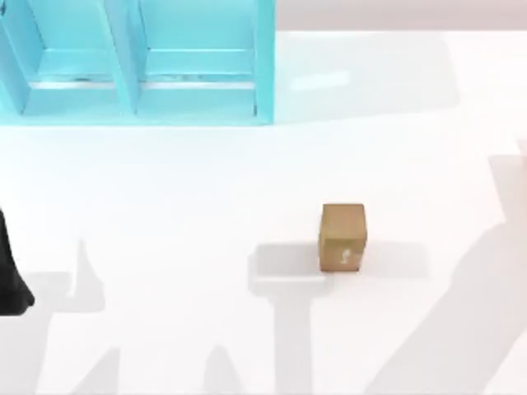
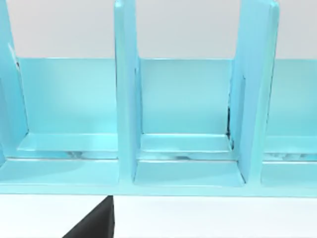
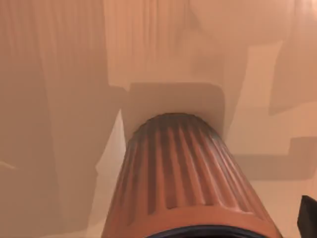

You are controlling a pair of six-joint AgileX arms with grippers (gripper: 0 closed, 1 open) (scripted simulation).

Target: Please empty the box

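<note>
Box stands upright right of tabletop centre, well short of the near edge. A ribbed orange cylinder sits in the right wrist view, so the right arm looks nearer. Left arm parked at the left edge; cannot tell the state of either arm's jaws.

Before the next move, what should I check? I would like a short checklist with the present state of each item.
1. Brown box stands free on the white table, right of centre: ok.
2. Box open, contents reachable: no, it is closed.
3. Blue shelf stands well apart from the box, at the top view's upper left: ok.
4. Left arm sits at the table's left edge, away from the box: ok.
5. Ribbed orange cylinder lies close before the right wrist camera; held or not: cannot tell.
</note>
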